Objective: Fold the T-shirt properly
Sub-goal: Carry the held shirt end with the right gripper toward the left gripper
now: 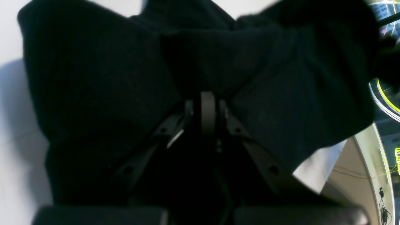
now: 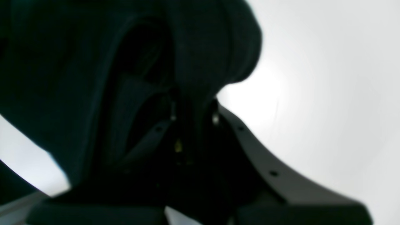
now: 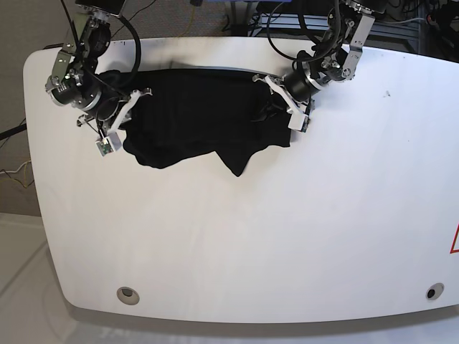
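While both hands pinch it, T-shirt [image 3: 193, 118] stretches between.

The T-shirt [image 2: 78, 78] is a blurred dark mass, seemingly hiding the right hand's [image 2: 192, 107] fingertips.

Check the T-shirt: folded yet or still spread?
Not folded: the T-shirt lies bunched and uneven on the table, stretched between the right gripper and left gripper.

No text, label, brand or number can be read in any view; a red line mark [image 3: 455, 240] shows at the right edge of the white table [image 3: 301, 236] in the base view, cut off by the frame and too partial to identify.
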`<state>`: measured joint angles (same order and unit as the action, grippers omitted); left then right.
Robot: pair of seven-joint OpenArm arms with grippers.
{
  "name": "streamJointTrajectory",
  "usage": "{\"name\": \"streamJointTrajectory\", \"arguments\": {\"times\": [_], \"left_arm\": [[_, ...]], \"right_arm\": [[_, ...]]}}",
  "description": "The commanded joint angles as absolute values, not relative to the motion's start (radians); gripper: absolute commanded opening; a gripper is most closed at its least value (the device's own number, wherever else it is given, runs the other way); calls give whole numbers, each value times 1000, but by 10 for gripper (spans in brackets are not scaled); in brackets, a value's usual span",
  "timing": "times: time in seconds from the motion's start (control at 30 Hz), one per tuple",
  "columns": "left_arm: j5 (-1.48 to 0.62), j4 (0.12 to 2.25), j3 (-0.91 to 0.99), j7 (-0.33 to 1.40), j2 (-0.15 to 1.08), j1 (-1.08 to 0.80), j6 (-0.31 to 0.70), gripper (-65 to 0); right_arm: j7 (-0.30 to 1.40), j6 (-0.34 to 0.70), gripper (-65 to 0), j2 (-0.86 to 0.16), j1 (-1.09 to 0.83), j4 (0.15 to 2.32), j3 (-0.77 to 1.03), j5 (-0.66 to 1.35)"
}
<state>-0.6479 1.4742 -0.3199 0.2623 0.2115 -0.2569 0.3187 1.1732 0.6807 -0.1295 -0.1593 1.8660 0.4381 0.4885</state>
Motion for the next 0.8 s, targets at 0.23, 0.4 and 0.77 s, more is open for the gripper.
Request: {"name": "streamJointTrajectory", "arguments": {"times": [0.23, 0.4, 0.77], "left_arm": [[-622, 1472, -320, 295, 220, -260, 297, -631], [-622, 1472, -320, 295, 220, -263, 297, -631], [-622, 1472, -320, 295, 220, -263, 297, -631]], "right_arm": [[1282, 668, -650, -76, -79, 1934, 438, 498], [1300, 668, -650, -41, -76, 1934, 437, 498], [1300, 598, -650, -27, -81, 1988, 242, 498]]}}
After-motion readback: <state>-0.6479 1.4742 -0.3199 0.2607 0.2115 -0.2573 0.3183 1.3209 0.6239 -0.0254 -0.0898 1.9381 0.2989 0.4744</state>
